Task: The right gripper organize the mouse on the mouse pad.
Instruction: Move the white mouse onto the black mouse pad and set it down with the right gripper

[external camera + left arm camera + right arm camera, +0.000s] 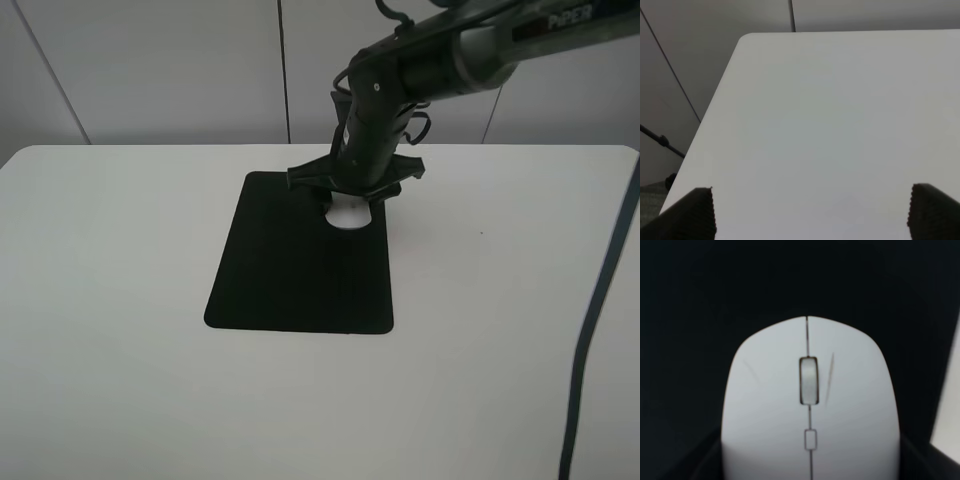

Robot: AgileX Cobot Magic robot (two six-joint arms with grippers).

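Now — white table [100, 250], grey wall [150, 70] | right gripper [355, 200] clasps mouse [810, 390] on mouse pad [290, 270] | left gripper [810, 210] spread

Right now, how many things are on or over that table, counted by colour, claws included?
White: 1, the mouse
Black: 3, the mouse pad, the left gripper, the right gripper
Total: 4
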